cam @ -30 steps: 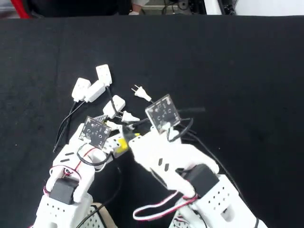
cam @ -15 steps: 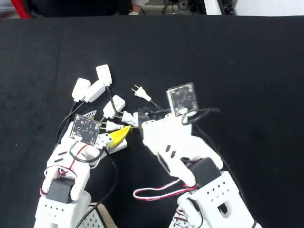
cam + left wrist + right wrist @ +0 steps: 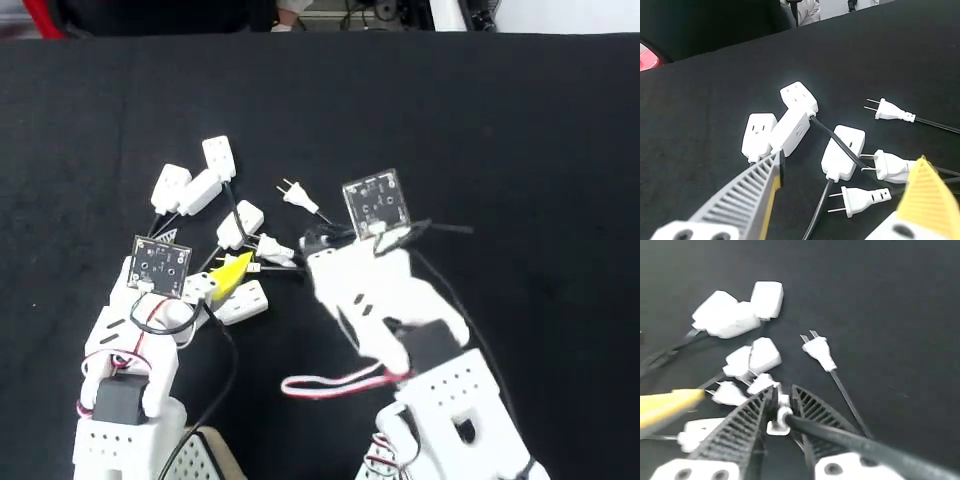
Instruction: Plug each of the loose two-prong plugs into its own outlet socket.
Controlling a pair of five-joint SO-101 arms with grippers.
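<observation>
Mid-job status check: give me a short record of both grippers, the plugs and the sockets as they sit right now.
left gripper: open, empty, above the plugs
right gripper: shut on held plug, with its black cord running back between the fingers
far plug: lying alone, unplugged
near plugs: two, unplugged, beside the single socket
socket cluster: three packed together, no plug inserted
single socket: black cord lying across it, no plug inserted
</observation>
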